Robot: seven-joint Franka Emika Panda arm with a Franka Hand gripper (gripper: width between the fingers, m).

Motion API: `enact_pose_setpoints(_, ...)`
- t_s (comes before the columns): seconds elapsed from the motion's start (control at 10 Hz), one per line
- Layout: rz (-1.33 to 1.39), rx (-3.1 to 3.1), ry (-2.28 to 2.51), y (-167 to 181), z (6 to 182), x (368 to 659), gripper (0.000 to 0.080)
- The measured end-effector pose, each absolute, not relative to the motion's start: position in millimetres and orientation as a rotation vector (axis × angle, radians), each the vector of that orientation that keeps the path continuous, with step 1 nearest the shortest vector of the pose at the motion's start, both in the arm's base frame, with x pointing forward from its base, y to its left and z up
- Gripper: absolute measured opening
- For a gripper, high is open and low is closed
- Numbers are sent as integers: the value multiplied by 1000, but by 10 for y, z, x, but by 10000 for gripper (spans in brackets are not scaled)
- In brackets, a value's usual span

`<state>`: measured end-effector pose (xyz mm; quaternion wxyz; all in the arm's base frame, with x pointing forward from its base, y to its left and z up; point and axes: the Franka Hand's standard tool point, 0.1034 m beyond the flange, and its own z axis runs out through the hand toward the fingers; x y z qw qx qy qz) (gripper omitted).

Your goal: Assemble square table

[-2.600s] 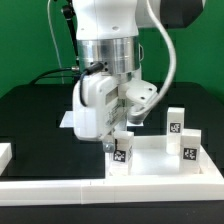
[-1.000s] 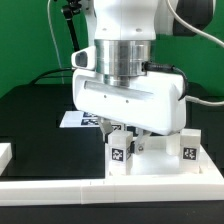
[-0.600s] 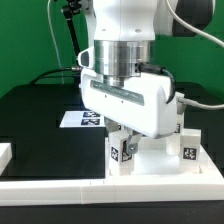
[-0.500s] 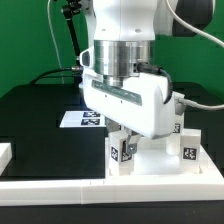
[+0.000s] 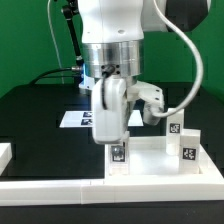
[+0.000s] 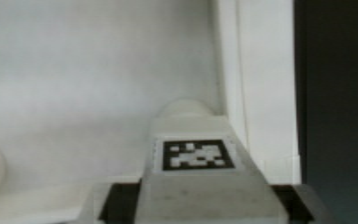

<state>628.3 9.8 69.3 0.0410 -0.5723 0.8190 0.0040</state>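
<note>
The white square table top (image 5: pixel 152 160) lies on the black table at the exterior view's right. A small white tagged leg (image 5: pixel 118 154) stands upright in its near left corner. My gripper (image 5: pixel 117 143) comes straight down on this leg and is shut on it. In the wrist view the leg (image 6: pixel 199 150) fills the middle, with dark fingers (image 6: pixel 126 203) pressed against both its sides and the gripper (image 6: pixel 202 207) closed round it. The table top's floor (image 6: pixel 87 90) and raised rim (image 6: pixel 247 60) show behind it. Two more legs (image 5: pixel 174 126) (image 5: pixel 189 149) stand at the top's right side.
The marker board (image 5: pixel 78 118) lies flat behind my hand. A long low white border wall (image 5: pixel 90 186) runs along the front edge. A small white piece (image 5: pixel 5 152) sits at the far left. Cables hang behind the arm.
My hand has turned about its vertical axis: its wide face showed before, now its narrow side faces the camera. The leg stays in the near left corner, still gripped.
</note>
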Motion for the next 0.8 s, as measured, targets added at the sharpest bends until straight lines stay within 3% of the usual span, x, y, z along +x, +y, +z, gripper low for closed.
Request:
enact_pose_setpoints(0.4,1,-1359,2732,111,688,6293,291)
enact_pose_setpoints(0.7,-4,-1412,2709,110,687,6290,291)
enact_pose_setpoints(0.8,-7,-1477,2675,116,684,6288,394)
